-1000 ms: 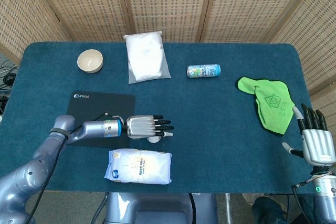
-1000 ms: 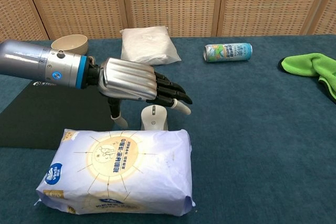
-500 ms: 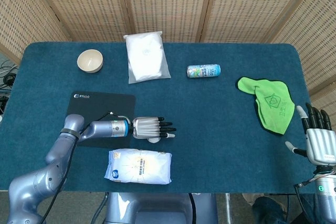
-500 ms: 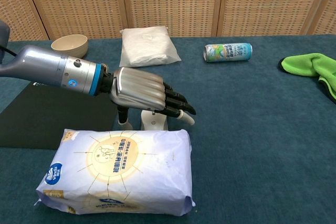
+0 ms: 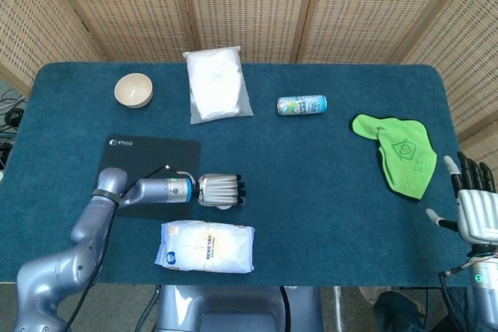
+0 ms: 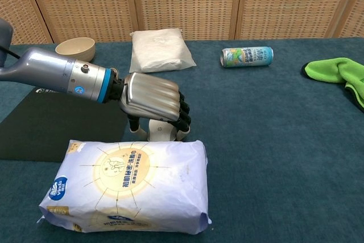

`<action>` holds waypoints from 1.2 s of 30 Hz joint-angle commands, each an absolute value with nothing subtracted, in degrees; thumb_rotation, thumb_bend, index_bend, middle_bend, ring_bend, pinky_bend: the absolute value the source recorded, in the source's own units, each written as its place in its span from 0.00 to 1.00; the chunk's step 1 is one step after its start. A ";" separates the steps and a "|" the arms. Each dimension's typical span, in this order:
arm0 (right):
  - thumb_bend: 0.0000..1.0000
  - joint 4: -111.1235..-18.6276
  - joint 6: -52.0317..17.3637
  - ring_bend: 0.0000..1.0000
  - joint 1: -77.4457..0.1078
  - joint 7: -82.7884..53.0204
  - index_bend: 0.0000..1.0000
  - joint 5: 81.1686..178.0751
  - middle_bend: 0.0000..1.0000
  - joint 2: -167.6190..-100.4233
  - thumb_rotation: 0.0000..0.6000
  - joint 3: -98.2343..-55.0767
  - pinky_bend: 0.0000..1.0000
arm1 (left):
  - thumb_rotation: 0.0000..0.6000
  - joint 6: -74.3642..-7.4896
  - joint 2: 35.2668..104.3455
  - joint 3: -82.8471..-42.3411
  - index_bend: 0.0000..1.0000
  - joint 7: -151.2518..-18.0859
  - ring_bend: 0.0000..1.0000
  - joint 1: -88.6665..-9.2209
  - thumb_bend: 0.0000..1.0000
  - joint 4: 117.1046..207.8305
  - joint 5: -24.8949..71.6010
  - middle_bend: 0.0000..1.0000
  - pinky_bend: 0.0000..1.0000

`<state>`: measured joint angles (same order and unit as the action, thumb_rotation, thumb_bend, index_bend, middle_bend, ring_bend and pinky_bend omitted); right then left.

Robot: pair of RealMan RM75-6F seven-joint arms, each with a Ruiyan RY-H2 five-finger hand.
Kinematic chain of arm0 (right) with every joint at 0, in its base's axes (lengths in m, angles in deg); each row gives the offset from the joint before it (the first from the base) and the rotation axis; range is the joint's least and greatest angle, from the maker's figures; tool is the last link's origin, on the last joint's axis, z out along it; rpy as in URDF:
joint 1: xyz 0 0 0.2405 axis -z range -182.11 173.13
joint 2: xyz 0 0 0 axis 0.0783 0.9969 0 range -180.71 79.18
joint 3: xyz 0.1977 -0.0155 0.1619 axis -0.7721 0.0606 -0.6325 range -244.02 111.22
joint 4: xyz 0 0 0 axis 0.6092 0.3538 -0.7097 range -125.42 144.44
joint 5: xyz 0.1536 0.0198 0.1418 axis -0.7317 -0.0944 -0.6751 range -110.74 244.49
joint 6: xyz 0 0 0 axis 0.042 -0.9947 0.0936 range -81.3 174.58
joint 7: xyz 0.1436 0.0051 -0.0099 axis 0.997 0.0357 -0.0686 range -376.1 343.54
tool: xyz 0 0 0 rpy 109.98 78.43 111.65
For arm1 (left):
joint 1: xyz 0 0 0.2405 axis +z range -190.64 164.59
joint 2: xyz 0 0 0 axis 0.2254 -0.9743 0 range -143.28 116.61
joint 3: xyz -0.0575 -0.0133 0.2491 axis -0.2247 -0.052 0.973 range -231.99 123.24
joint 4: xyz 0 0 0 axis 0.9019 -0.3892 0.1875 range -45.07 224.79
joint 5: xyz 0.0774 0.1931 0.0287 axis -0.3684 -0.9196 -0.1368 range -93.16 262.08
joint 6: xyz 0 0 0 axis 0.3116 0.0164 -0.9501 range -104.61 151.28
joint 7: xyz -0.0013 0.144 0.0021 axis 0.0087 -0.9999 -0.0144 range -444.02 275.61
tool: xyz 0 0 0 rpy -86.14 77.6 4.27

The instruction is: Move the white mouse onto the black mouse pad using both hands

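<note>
The white mouse (image 6: 161,132) lies on the blue tablecloth just right of the black mouse pad (image 5: 148,162) (image 6: 54,126), mostly covered by my left hand (image 5: 220,190) (image 6: 154,102). That hand's fingers curl down over the mouse and grip it; only the mouse's lower front shows in the chest view. In the head view the mouse is almost fully hidden. My right hand (image 5: 475,204) hangs off the table's right edge with fingers spread and nothing in it; the chest view does not show it.
A tissue pack (image 5: 206,246) (image 6: 128,185) lies directly in front of the left hand. A bowl (image 5: 134,89), a white bag (image 5: 216,83), a can (image 5: 302,104) and a green cloth (image 5: 403,153) sit further back.
My left hand's fingers, stretched flat above the mouse before, have lowered and curled closed around it. My right hand has drifted slightly right.
</note>
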<state>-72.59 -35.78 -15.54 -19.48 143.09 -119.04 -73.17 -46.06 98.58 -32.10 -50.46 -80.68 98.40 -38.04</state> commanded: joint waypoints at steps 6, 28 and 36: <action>0.00 -72.77 -35.38 0.00 -15.34 -20.42 0.00 143.20 0.00 -119.25 1.00 -73.46 0.00 | 1.00 -48.81 96.26 -31.06 0.55 -51.89 0.33 -79.56 0.27 97.91 -36.85 0.41 0.41; 0.00 -74.25 -35.66 0.00 -15.19 -25.72 0.00 145.41 0.00 -120.89 1.00 -73.11 0.00 | 1.00 -58.86 81.97 -26.51 0.56 -58.63 0.33 -65.23 0.31 95.96 -36.49 0.41 0.41; 0.00 -74.42 -35.21 0.00 -15.39 -27.19 0.00 145.49 0.00 -121.38 1.00 -73.17 0.00 | 1.00 -58.08 82.22 -25.68 0.56 -58.71 0.33 -63.80 0.30 95.54 -36.49 0.41 0.41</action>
